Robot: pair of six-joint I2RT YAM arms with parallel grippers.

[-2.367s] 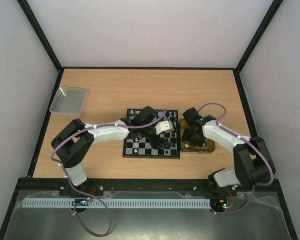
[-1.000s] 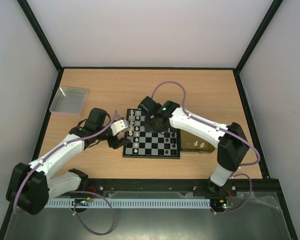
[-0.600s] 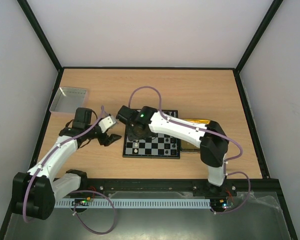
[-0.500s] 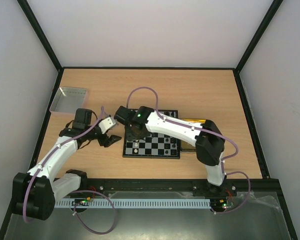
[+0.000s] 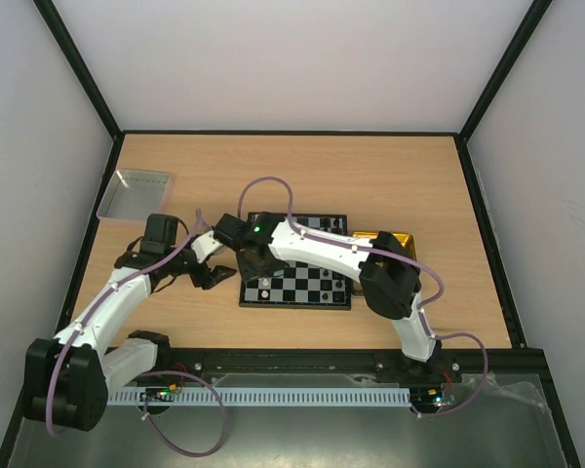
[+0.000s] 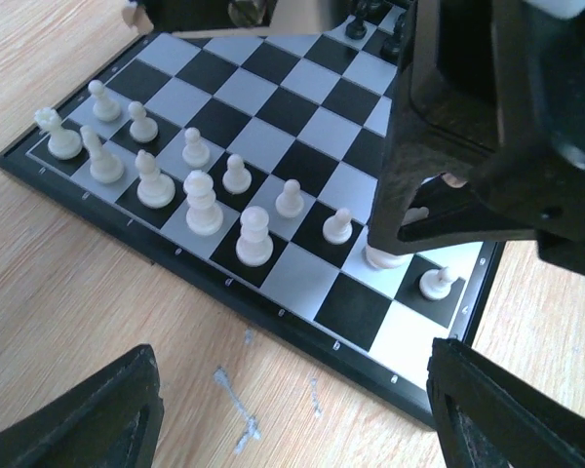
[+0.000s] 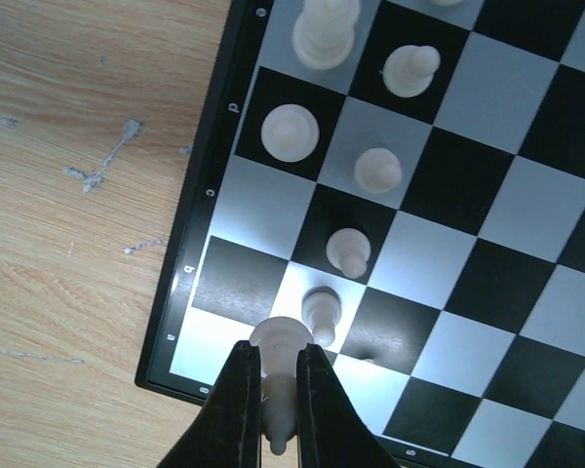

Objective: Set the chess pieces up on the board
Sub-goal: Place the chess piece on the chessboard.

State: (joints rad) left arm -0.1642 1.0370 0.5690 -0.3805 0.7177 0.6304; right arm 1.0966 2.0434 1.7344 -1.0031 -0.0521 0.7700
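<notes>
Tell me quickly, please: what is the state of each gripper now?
Left gripper: open, holding nothing.
Right gripper: closed on a white chess piece.

1. This is a robotics lab test cell, not a home or a shop.
2. White panels (image 5: 292, 58) wall in a light wooden table (image 5: 292, 175) on three sides, joined by black frame struts (image 5: 78, 68).
3. Two white-and-black arms, the left arm (image 5: 117, 292) and the right arm (image 5: 322, 249), are bolted to a black rail (image 5: 292, 366) at the near edge.
4. Purple cables (image 5: 263, 179) loop off the arms, and a slotted white cable duct (image 5: 273, 397) runs below the rail.
</notes>
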